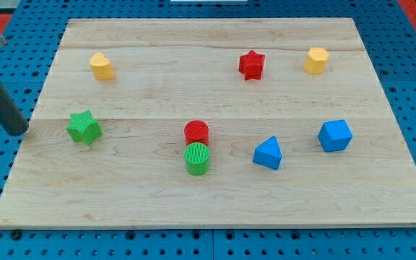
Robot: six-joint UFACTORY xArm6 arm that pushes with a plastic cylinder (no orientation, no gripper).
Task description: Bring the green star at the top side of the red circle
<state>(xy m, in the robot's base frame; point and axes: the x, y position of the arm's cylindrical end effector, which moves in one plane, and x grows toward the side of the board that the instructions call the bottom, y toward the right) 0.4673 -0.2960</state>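
The green star (84, 127) lies on the wooden board (215, 195) at the view's left. The red circle (196, 132) stands near the middle, well to the star's right, with a green circle (197, 158) touching it just below. My tip (18, 131) is at the board's left edge, left of the green star with a gap between them. The dark rod runs up and left from the tip out of the view.
A yellow heart-shaped block (102, 66) lies top left. A red star (251, 64) and a yellow hexagon (315, 60) lie top right. A blue triangle (268, 153) and a blue block (334, 135) lie right of the circles. Blue pegboard surrounds the board.
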